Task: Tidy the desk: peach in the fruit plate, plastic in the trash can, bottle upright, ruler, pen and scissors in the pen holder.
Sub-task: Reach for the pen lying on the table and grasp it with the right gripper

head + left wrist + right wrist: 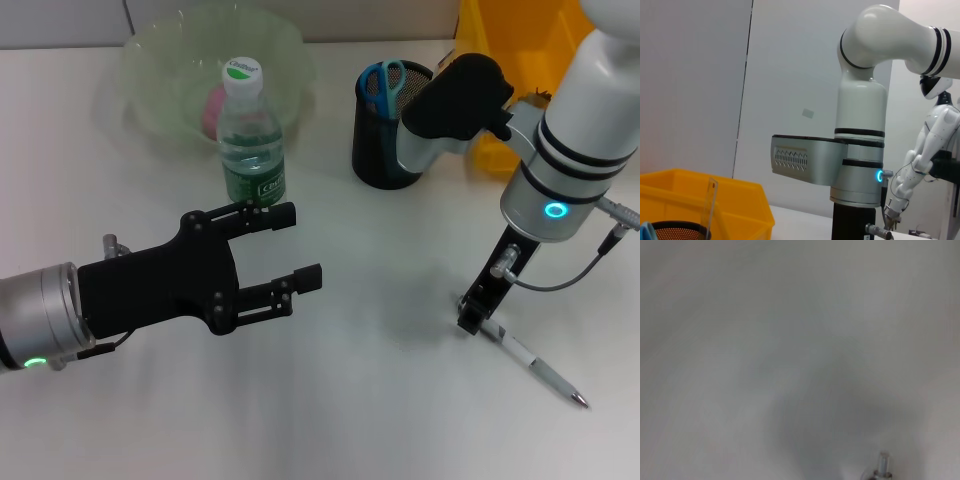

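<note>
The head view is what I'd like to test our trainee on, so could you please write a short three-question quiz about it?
1. True or false: the bottle lies on its side.
2. Where are the scissors? A) on the table B) in the pen holder C) in the fruit plate
3. Which claw is down at the pen?

Key:
1. False; it stands upright, cap up.
2. B; the blue handles stick out of the black holder.
3. The right claw, at the pen's far end on the table; the left claw hovers open near the bottle.
</note>
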